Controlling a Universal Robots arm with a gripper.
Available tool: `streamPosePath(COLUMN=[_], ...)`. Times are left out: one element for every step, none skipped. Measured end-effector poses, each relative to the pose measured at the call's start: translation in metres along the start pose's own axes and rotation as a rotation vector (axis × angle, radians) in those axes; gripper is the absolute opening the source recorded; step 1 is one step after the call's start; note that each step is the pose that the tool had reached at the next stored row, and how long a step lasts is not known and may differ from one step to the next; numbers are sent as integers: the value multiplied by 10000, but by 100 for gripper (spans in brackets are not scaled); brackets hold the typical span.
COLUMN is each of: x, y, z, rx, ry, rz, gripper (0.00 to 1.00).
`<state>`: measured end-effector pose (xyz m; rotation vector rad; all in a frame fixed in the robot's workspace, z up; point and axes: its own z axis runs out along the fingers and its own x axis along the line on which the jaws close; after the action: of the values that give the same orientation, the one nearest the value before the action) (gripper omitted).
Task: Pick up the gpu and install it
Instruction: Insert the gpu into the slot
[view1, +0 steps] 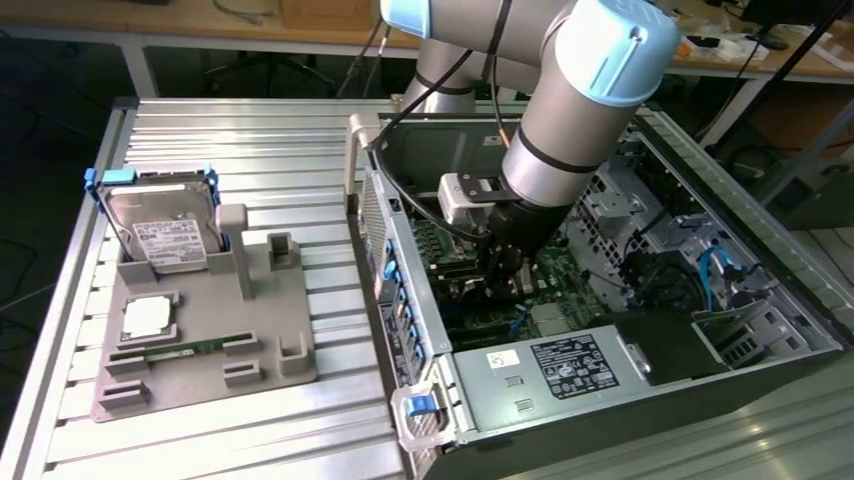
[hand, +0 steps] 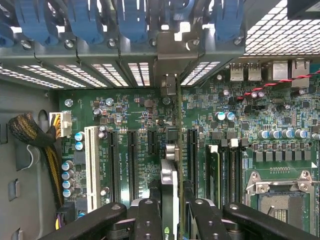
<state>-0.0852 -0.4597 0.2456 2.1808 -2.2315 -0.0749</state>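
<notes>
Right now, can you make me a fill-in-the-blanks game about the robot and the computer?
1. The gripper holds the ___ edge-on over the motherboard.
2. The gripper is down inside the open computer ___.
3. The hard drive stands in a frame coloured ___.
4. The green memory stick lies on the grey ___.

Missing words: gpu; case; blue; tray

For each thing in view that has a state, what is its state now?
gpu: on edge over the motherboard, held by the gripper.
gripper: shut on the gpu, inside the case.
case: side open.
hard drive: standing in the grey holder.
memory stick: lying in the holder.
</notes>
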Motion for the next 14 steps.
streamPosePath(x=[0,0,0,0,0,0,0,0,0,0,0,0,0,0], y=[0,0,0,0,0,0,0,0,0,0,0,0,0,0], z=[0,0,0,0,0,0,0,0,0,0,0,0,0,0], rx=[0,0,0,0,0,0,0,0,0,0,0,0,0,0], ry=[0,0,0,0,0,0,0,0,0,0,0,0,0,0], rz=[0,0,0,0,0,0,0,0,0,0,0,0,0,0], gripper=[27,27,27,27,27,27,27,27,27,27,27,27,27,27])
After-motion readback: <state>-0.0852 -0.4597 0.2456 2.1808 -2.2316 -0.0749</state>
